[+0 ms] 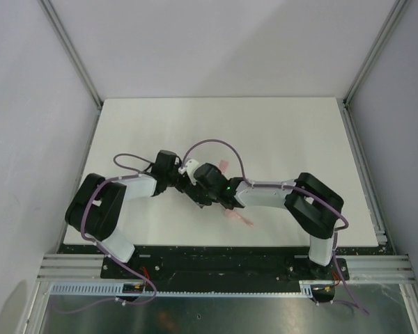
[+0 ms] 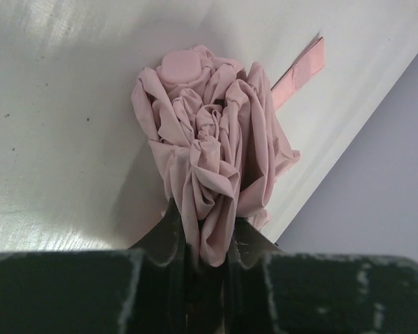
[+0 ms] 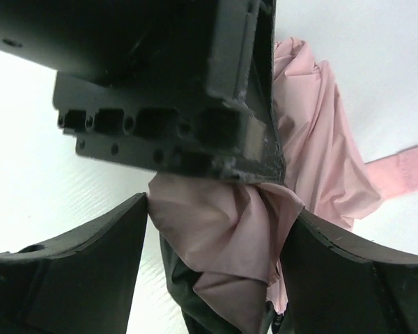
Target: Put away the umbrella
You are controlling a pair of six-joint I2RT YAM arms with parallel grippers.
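Umbrella (image 2: pixel 212 156) (one) pinched by left gripper (image 2: pixel 207 243); right gripper (image 3: pixel 216 250) seemingly open around it.

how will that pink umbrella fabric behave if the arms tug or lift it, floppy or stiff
Probably floppy: the umbrella fabric bunches in loose wrinkled folds where the left end effector pinches it. Likely light, since a small pinch holds the bundle. The closure strap lies loose on the table, so it would probably dangle or snag.

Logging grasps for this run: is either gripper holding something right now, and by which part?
The left gripper pinches the umbrella by its bunched fabric. The right gripper straddles the fabric too, but its grip cannot be told.
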